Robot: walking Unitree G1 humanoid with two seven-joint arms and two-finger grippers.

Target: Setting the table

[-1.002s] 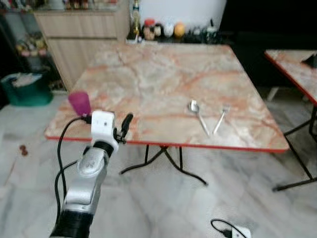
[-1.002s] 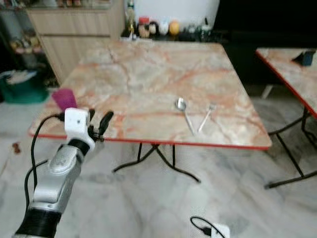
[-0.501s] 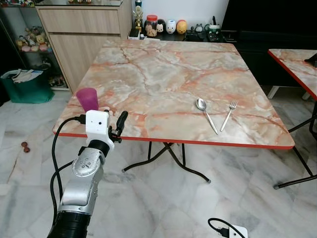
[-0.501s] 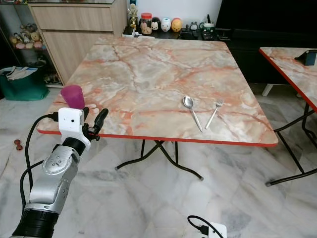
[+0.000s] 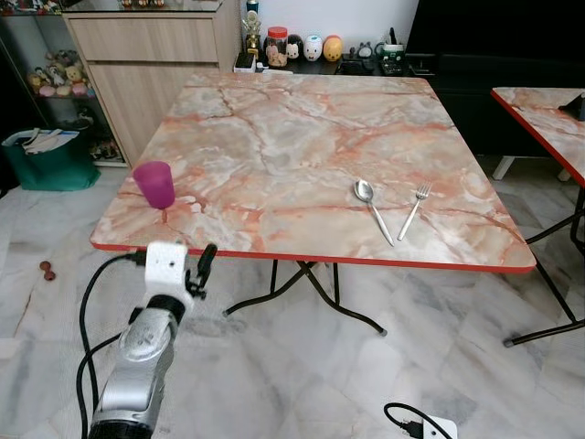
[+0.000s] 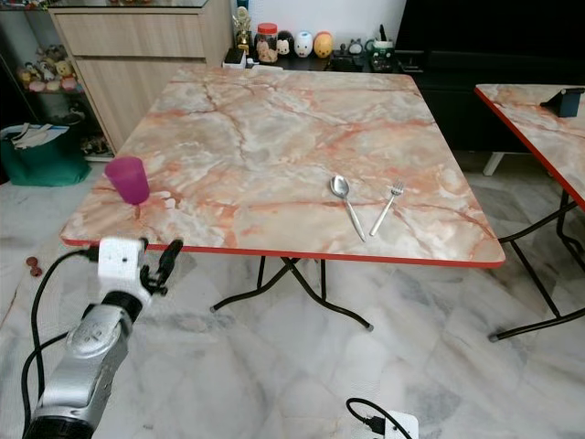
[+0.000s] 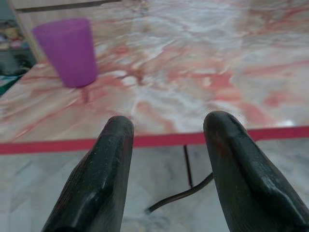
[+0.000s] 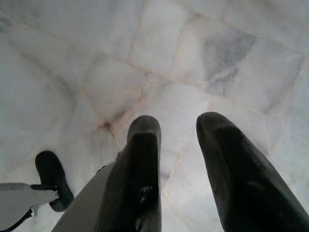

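Observation:
A purple cup [image 5: 154, 185] stands upright near the front left corner of the marble table [image 5: 302, 137]; it appears again in the left wrist view [image 7: 67, 50]. A spoon [image 5: 373, 206] and a fork [image 5: 413, 208] lie side by side toward the table's front right. My left gripper [image 7: 169, 123] is open and empty, held just above and in front of the table's red edge, short of the cup. In the left eye view this left gripper [image 5: 199, 267] sits near the front left corner. My right gripper [image 8: 178, 123] hangs open over the floor tiles.
A second red-edged table [image 5: 544, 119] stands at the right. A green basket [image 5: 50, 160] and a wooden cabinet [image 5: 151, 55] are at the left. Jars and figurines [image 5: 306, 48] line the shelf behind the table. The white top of my right gripper and its cable [image 5: 425, 425] show over the floor.
My left gripper has drawn back and sunk from beside the purple cup to just above the table edge. The cup stays standing on the table. The camera shifted slightly.

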